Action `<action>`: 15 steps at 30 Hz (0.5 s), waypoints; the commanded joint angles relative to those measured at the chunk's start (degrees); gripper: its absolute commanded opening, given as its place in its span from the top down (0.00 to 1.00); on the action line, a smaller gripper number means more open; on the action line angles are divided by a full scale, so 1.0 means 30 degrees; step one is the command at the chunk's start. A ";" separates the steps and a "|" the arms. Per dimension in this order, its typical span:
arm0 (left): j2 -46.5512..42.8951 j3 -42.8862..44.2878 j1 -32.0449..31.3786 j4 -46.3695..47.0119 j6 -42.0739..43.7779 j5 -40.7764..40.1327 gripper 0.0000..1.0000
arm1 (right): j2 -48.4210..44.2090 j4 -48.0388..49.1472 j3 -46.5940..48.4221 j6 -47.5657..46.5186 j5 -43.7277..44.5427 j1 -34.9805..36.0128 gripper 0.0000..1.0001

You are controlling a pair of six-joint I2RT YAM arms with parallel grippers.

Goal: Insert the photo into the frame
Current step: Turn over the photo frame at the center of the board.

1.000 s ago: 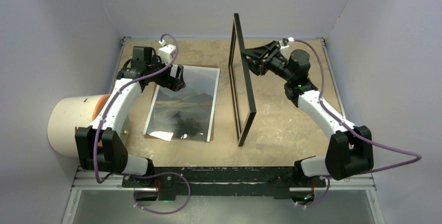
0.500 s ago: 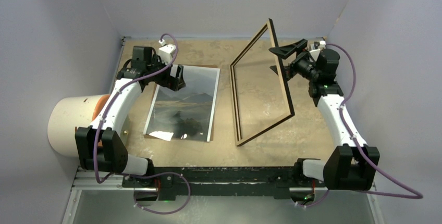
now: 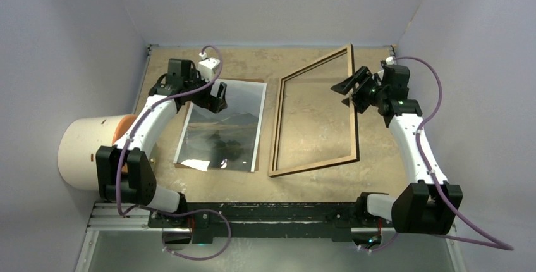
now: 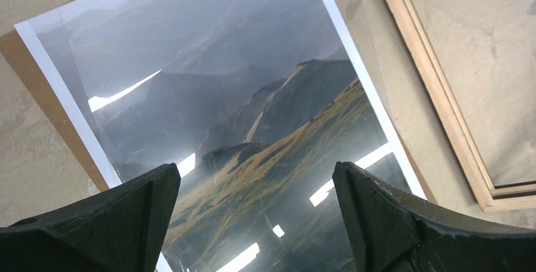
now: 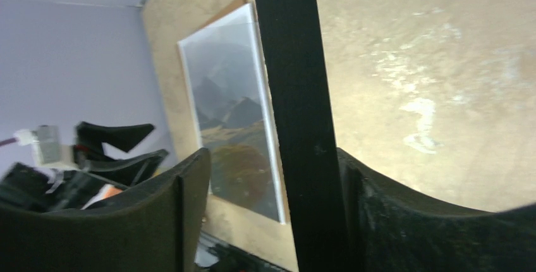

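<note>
the left gripper (image 3: 218, 98) hung over the photo (image 3: 221, 126), jaws wide apart and empty. the photo lay flat, picture up, on a brown board (image 4: 47, 98), just left of the frame (image 3: 276, 126). the right gripper (image 3: 351, 88) straddled the frame's right rail, with a gap on one side, so i could not tell if it clamped. the print looked glossy and thin. i judged it best to pinch only its white edge. the frame looked like stiff thin wood with a clear pane.

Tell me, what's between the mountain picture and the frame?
Only the brown board's edge under the photo, then a bare strip of table up to the frame. The top view shows it.
</note>
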 commanded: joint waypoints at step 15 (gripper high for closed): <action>0.1380 -0.2023 -0.0652 0.2052 0.2212 -0.3700 0.00 | 0.2156 -0.0620 -0.1816 -0.4737 0.3704 -0.0005 0.51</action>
